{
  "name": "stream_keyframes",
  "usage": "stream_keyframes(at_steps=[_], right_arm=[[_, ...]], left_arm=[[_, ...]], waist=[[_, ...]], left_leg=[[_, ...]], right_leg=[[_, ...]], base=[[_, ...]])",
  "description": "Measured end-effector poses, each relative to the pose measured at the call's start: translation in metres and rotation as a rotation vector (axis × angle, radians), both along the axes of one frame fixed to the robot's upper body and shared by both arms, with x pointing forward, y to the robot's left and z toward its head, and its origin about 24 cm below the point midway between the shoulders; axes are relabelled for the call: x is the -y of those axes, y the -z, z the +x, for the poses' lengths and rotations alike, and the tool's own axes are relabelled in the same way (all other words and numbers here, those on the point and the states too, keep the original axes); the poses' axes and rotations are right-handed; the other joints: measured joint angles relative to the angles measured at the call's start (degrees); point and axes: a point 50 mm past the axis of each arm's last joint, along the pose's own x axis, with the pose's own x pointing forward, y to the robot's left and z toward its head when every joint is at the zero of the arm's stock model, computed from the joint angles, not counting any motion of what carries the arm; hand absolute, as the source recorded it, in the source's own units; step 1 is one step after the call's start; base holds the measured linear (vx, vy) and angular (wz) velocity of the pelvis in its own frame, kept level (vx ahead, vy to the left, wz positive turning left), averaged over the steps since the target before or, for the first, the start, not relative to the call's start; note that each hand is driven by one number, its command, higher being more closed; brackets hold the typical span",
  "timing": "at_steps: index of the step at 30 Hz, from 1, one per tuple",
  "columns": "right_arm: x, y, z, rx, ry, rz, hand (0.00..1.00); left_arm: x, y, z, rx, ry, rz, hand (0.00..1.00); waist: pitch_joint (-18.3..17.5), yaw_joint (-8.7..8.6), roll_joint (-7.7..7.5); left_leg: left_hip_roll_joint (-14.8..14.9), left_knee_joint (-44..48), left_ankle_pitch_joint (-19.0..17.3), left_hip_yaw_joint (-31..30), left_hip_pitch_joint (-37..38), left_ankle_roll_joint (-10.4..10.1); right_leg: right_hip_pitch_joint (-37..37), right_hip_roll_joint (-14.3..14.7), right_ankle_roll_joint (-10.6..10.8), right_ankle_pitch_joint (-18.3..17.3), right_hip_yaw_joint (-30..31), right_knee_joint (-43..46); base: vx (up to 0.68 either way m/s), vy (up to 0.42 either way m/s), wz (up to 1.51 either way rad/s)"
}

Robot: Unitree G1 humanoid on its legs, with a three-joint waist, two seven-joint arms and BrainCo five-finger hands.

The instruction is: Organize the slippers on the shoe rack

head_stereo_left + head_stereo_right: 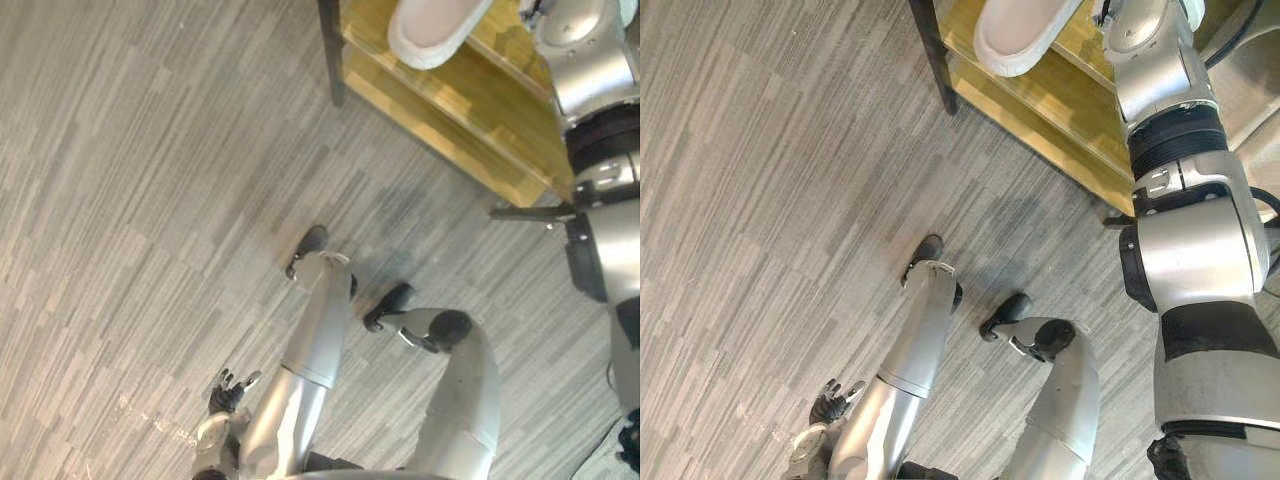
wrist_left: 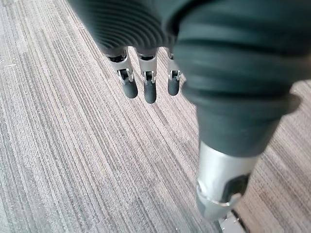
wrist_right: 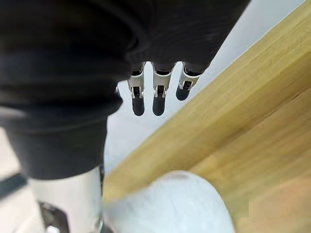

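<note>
Grey floor [image 1: 150, 200] beneath left hand [image 2: 149, 90], fingers released. Right hand [image 3: 158, 97] released above rack [image 1: 470, 110]; slipper [image 1: 430, 30] on it.

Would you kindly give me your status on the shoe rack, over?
Left hand open, low over floor. Right hand open by shoe rack. One white slipper on its shelf.

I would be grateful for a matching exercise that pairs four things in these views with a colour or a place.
Things:
1. slipper
2. rack
3. left hand
4. right hand

Colour or place:
A. open, over the grey floor
B. yellow wood
C. white
D. open, over the rack's edge

Pairs: 1-C, 2-B, 3-A, 4-D.
</note>
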Motion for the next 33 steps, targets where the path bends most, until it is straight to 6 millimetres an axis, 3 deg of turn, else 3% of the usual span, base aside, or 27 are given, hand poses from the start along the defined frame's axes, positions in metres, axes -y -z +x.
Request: stream_keyframes(at_steps=[10,16,17,22,27,33], right_arm=[[-0.051,0.050,-0.029,0.211,-0.367,0.272,0.00],[-0.067,0.119,-0.023,0.074,-0.430,0.448,0.00],[-0.058,0.169,-0.017,-0.053,-0.437,0.661,0.00],[-0.048,0.172,-0.017,-0.036,-0.420,0.689,0.00],[-0.052,0.197,-0.009,-0.124,-0.489,0.803,0.00],[-0.048,0.193,-0.004,-0.117,-0.579,0.795,0.00]], left_arm=[[-0.005,-0.002,0.003,-0.001,0.041,0.004,0.00],[-0.004,-0.006,0.009,0.019,0.070,0.011,0.00],[-0.005,-0.009,0.013,0.035,0.072,0.013,0.00],[-0.005,-0.009,0.013,0.036,0.072,0.014,0.00],[-0.005,-0.009,0.013,0.037,0.069,0.014,0.00],[-0.005,-0.009,0.013,0.037,0.054,0.006,0.00]], waist=[[0.49,-3.32,-0.67],[0.59,-3.83,-0.88],[0.66,-4.03,-0.99],[0.66,-3.99,-0.98],[0.61,-3.83,-0.89],[0.36,-2.80,-0.42]], left_leg=[[1.11,-0.32,-0.80,1.67,4.16,1.35],[1.25,0.06,-1.93,2.41,7.19,2.33],[1.17,2.69,-3.58,3.15,7.90,2.90],[1.12,2.75,-3.76,3.20,8.03,3.07],[1.13,4.66,-4.95,3.16,7.82,3.04],[1.07,6.03,-5.89,2.95,7.39,3.25]], right_leg=[[4.09,0.39,0.16,0.04,0.71,-1.29],[7.19,0.56,0.91,-0.33,1.45,-1.70],[8.33,0.42,1.51,-0.67,2.17,-0.56],[8.54,0.38,1.61,-0.78,2.17,-0.56],[8.53,0.38,1.64,-1.76,2.29,0.90],[8.49,0.37,1.99,-2.48,2.20,1.78]], base=[[0.02,0.065,-0.05],[0.04,0.127,-0.04],[0.07,0.348,-0.13],[0.02,0.109,-0.02],[0.03,0.044,-0.02],[0.03,0.038,0.00]])
